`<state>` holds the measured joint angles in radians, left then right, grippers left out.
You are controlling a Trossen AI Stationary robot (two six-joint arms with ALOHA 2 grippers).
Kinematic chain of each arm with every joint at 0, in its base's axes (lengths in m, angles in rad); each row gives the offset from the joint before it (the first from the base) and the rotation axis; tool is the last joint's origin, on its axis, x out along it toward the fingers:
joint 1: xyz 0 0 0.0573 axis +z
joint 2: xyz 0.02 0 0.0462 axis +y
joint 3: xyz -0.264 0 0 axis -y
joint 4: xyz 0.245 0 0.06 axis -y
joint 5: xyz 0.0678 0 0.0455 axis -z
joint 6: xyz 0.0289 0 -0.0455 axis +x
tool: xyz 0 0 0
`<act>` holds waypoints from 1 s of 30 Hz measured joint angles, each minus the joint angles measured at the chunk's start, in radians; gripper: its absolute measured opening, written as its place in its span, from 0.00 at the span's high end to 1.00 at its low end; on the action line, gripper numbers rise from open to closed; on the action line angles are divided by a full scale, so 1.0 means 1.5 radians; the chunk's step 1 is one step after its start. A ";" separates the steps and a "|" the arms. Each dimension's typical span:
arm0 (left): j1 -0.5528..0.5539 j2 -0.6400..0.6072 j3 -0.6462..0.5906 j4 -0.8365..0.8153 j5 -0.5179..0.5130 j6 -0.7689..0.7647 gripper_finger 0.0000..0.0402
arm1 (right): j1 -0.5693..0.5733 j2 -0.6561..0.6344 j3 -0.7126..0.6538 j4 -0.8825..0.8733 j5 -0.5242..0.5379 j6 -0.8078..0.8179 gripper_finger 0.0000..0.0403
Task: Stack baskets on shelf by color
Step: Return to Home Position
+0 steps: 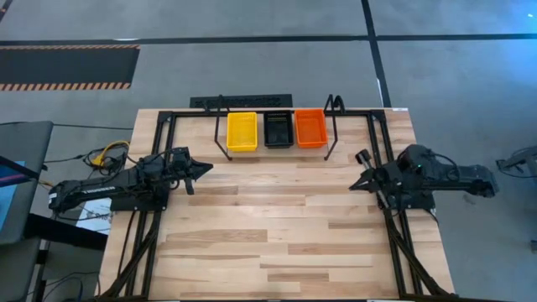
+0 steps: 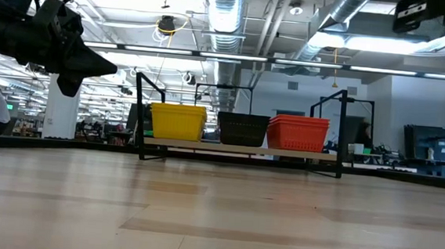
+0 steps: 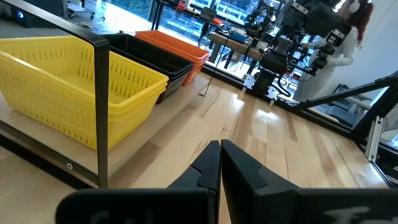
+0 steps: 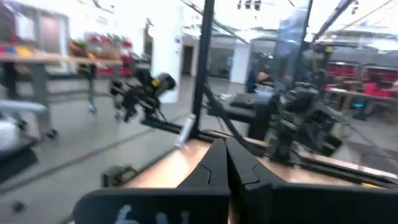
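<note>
Yellow plastic mesh baskets [image 1: 242, 132], black baskets [image 1: 278, 129] and red-orange baskets [image 1: 310, 127] sit colour-sorted on the wooden wire-hoop shelf [image 2: 240, 150]. I read left claw [image 1: 207, 166] and right claw [image 1: 356, 183] as pinched closed, empty, parked at the worktop [image 1: 277, 235] sides, clear of the shelf.

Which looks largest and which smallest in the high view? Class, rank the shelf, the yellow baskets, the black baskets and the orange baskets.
1. shelf
2. yellow baskets, black baskets and orange baskets: these look alike in size, so they are not ranked.
</note>
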<state>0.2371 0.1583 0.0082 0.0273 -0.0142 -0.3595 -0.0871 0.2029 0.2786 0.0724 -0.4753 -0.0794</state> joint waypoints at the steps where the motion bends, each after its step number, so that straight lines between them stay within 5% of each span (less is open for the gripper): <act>1: 0.000 0.000 0.000 0.000 0.000 0.000 1.00 | -0.011 -0.005 0.000 0.004 -0.021 0.018 1.00; 5: 0.000 0.000 0.000 0.000 0.000 0.000 1.00 | -0.046 -0.024 -0.014 0.002 -0.081 0.078 1.00; 16: 0.000 0.000 0.000 0.000 0.000 0.000 1.00 | -0.033 -0.040 -0.061 0.012 -0.041 0.097 1.00; 23: 0.000 0.000 0.000 0.000 0.000 0.000 1.00 | 0.015 -0.039 -0.063 -0.012 0.157 0.041 1.00; 30: 0.000 0.000 0.000 0.000 0.000 0.000 1.00 | 0.062 -0.041 -0.063 -0.120 0.151 -0.028 1.00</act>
<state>0.2371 0.1581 0.0082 0.0271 -0.0141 -0.3595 0.0062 0.1417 0.1837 -0.1082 -0.2485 -0.1208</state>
